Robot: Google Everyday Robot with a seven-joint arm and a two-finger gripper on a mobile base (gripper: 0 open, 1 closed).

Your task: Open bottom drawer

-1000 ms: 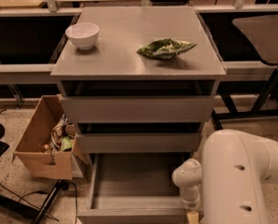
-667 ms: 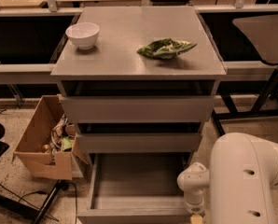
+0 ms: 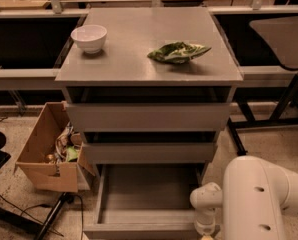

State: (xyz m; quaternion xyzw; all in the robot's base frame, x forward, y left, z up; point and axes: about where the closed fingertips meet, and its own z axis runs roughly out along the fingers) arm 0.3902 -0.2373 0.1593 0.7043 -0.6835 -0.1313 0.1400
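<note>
The bottom drawer (image 3: 146,190), at the foot of the grey cabinet (image 3: 139,61), is pulled out and shows its smooth grey tray. On the cabinet top are a white bowl (image 3: 89,37) and a crumpled green bag (image 3: 178,52); a cardboard box (image 3: 45,156) sits on the floor to the left. The gripper (image 3: 206,234), at the drawer's front right corner, is cut off by the lower edge, so I cannot tell whether it is clenched or released.

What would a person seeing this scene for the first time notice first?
The big white robot arm fills the lower right corner, its hand at the bottom edge by the bottom drawer, which stands pulled out. On the cabinet top sit a white bowl, left, and a crumpled green bag, right.
</note>
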